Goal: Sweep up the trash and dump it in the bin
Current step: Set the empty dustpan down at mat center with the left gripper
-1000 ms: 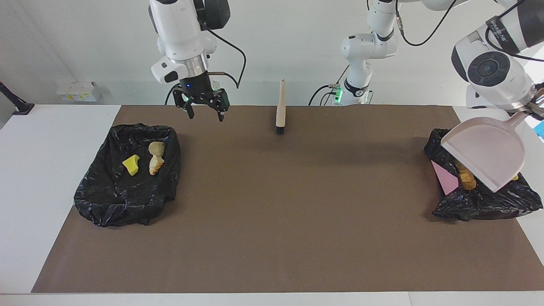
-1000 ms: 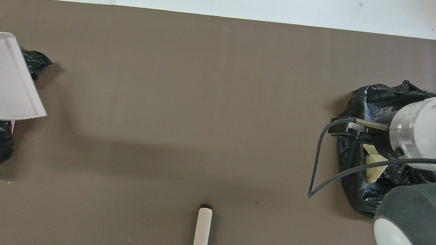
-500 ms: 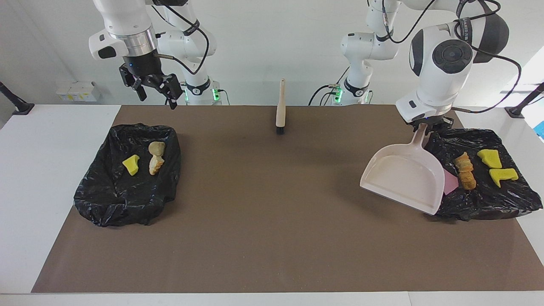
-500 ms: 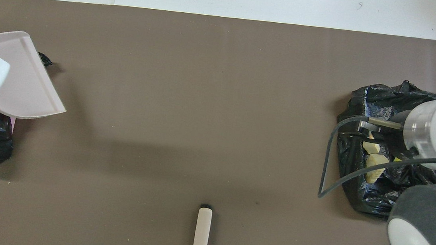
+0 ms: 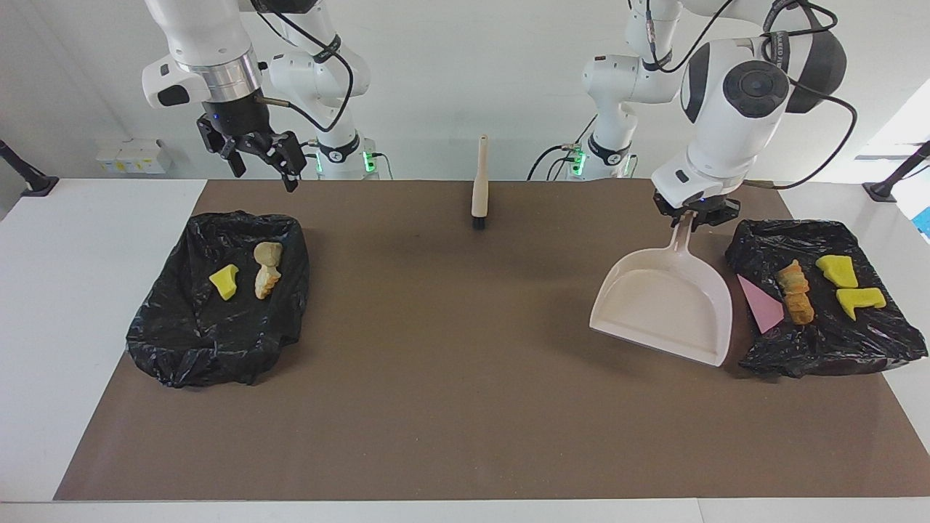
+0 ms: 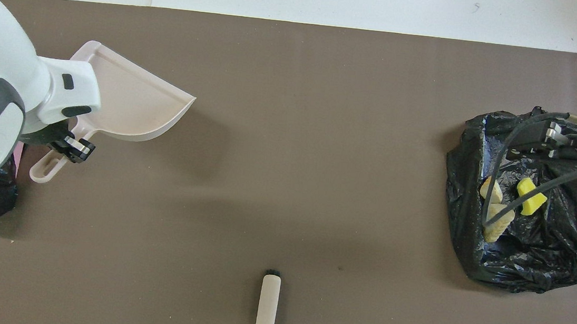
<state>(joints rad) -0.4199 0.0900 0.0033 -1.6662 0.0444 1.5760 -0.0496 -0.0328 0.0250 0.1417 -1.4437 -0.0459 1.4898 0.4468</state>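
Two white Franka arms at a table w/ a brown paper mat (image 5: 436,378). The left gripper (image 5: 692,216) is clamped on the handle of a pale beige plastic dustpan (image 5: 665,305), which sits beside a black bag-lined bin (image 5: 864,349) at the left arm's end of the table; in the facing view its pan looks empty. In that bin lie two tan-orange bread-like chunks (image 5: 795,292), two bright yellow sponge-like scraps (image 5: 848,283) and a pink flat piece (image 5: 761,305). The right gripper (image 5: 263,165), fingers spread wide and holding nothing, hangs high above a second black bag-lined bin (image 5: 211,341) at the right arm's end. That bin holds a yellow sponge scrap (image 5: 224,281) and two pale tan bread-like chunks (image 5: 267,270). A beige-handled brush w/ black bristles (image 5: 479,185) lies on the mat between the arms, close to the robots.
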